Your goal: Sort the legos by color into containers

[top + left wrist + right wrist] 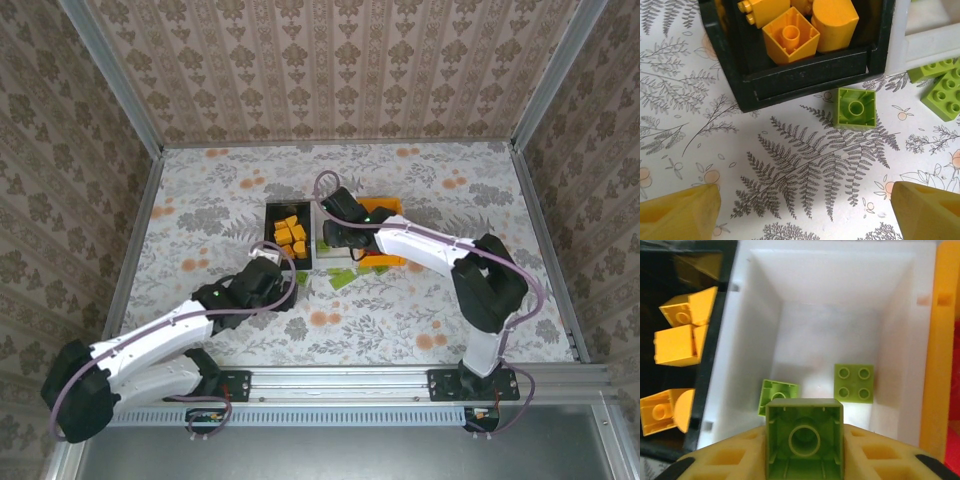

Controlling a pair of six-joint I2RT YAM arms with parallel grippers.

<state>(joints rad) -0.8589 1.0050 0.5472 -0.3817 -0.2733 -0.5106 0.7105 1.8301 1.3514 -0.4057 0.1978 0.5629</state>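
The right gripper (pixel 804 462) is clamped on a green brick (pixel 804 437), whose hollow underside faces the wrist camera, and holds it over the near end of the white bin (pixel 765 285). Two more green bricks lie on that bin's floor. One (pixel 854 383) is studs-up, and the other (pixel 777 392) is tilted and partly hidden behind the held one. The black bin (pixel 715 405) stands against the white bin's left wall and holds yellow bricks (pixel 675 345), some of them cut off at the frame edge. On the right a wall of the orange bin (pixel 937 365) shows, and past it red pieces in that bin at the frame edge. In the top view the right arm rises from its base, bends at the elbow and stretches left across the orange bin, covering most of the white one.

The left gripper (pixel 805 215) hangs with its fingers spread wide and nothing between them, above the bare table (pixel 715 150). Ahead of it a lone brick (pixel 856 106), green and upside down, sits on the table just beside the black bin's near wall. Further right lie two edge bricks (pixel 942 87), also green and cut off by the frame, near the white bin's corner. Seen from above, the left arm lies low and slants from its base toward the black bin's near end.
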